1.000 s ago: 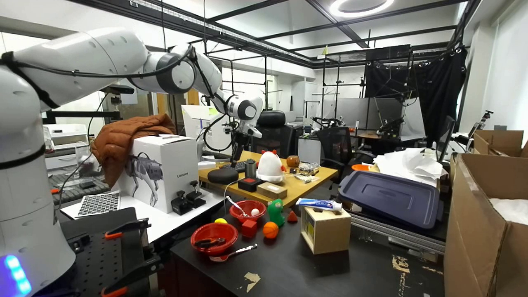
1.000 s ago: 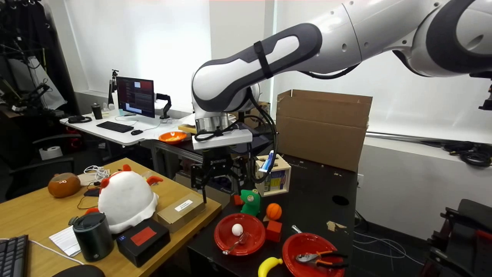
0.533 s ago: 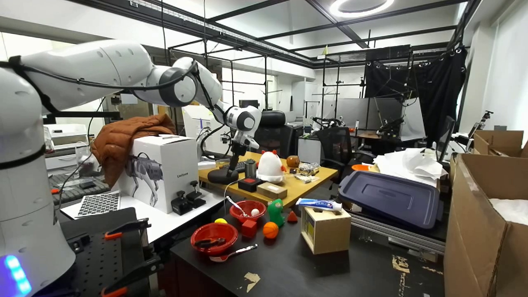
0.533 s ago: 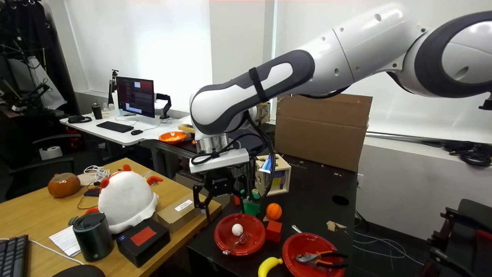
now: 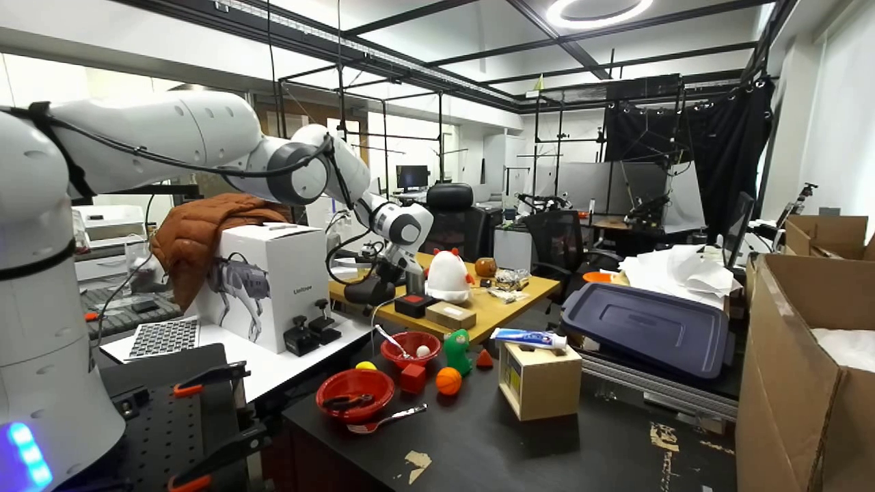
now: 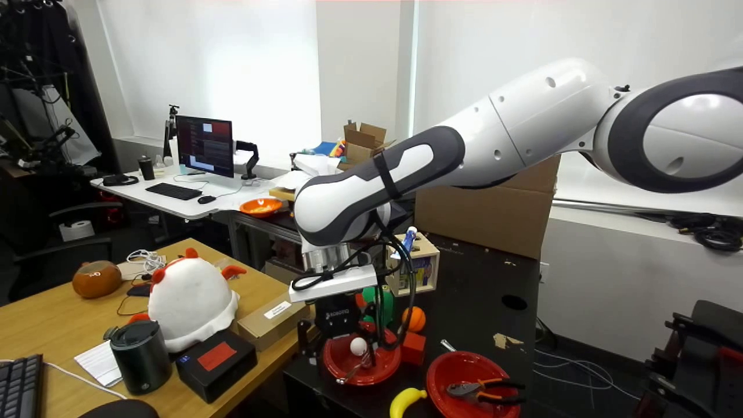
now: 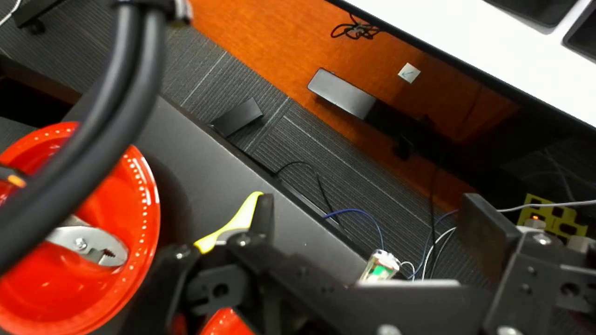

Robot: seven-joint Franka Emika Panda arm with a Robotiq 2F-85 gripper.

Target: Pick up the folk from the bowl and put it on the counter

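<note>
The silvery fork (image 5: 391,340) leans in the far red bowl (image 5: 432,340), beside a white egg, its handle over the rim. In an exterior view the fork (image 6: 349,374) lies in the bowl (image 6: 377,380), handle towards the lower left. The bowl stands on the black counter (image 5: 519,451). My gripper (image 6: 342,357) is open over this bowl, its fingers overlapping the bowl in the picture; contact cannot be told. In the wrist view my gripper (image 7: 377,218) has fingers wide apart. A shiny white-green end shows between them; I cannot tell what it is.
A second red bowl (image 5: 380,377) holds pliers, with another fork (image 5: 388,419) lying beside it on the counter. A banana (image 6: 406,400), red cube (image 6: 413,349), orange ball (image 5: 448,381) and green toy (image 5: 456,353) are near. A wooden box (image 5: 550,393) stands beyond.
The arm has come down steadily. My gripper has moved from above and behind the far red bowl to low over it, staying open. The fork and bowls have not moved.
</note>
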